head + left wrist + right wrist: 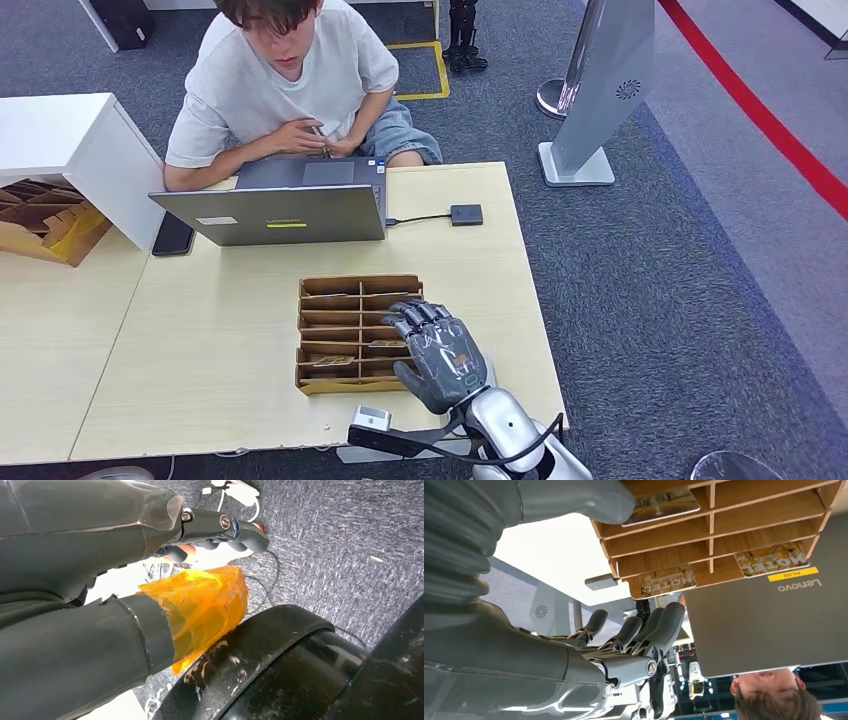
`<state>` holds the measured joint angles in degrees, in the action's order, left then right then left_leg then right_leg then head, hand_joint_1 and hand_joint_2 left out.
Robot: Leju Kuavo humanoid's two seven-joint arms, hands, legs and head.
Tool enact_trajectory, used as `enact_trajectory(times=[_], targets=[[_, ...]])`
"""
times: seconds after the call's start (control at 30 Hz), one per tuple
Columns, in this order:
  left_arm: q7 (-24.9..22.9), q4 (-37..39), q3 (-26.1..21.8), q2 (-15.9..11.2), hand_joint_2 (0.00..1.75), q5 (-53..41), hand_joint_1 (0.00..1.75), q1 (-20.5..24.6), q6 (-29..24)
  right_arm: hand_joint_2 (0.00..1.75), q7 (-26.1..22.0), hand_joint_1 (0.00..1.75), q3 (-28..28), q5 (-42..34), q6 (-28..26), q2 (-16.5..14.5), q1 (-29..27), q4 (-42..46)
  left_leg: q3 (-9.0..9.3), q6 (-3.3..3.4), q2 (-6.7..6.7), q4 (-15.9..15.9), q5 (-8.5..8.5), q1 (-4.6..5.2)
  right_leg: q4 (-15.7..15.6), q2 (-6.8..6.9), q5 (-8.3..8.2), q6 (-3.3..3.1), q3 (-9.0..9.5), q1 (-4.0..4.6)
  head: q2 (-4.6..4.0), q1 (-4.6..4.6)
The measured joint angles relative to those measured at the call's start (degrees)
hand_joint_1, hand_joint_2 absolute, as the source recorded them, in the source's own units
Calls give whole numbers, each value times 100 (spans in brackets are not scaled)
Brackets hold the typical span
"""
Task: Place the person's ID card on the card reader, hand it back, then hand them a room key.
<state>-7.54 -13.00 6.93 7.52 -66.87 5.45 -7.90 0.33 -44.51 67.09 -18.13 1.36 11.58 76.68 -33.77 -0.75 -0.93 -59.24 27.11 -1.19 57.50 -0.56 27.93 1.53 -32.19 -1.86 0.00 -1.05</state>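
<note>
The pale wooden counter [200,340] runs out of frame at the left edge, with bare surface left of the slotted brown wooden card rack [345,300]. A person's grey open laptop [275,212] stands in front of them; whether they hold an ID card is unclear. The small black card reader [466,214] sits near the far right edge. The right hand [440,355] hovers over the rack's right side, fingers apart, holding nothing. Printed hotel key cards [771,559] lie in the rack's slots. The left hand [210,530] hangs by the floor, its grasp unreadable.
</note>
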Motion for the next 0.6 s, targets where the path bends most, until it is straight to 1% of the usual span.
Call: enact_trajectory(times=[0.6], targets=[[0, -15, 2, 5, 0, -17, 0, 34, 42, 175, -128, 60, -143, -270, 34, -46, 244, -471, 0, 0, 0, 0, 0, 0, 0, 0, -2, 1, 0, 0, 0, 0]])
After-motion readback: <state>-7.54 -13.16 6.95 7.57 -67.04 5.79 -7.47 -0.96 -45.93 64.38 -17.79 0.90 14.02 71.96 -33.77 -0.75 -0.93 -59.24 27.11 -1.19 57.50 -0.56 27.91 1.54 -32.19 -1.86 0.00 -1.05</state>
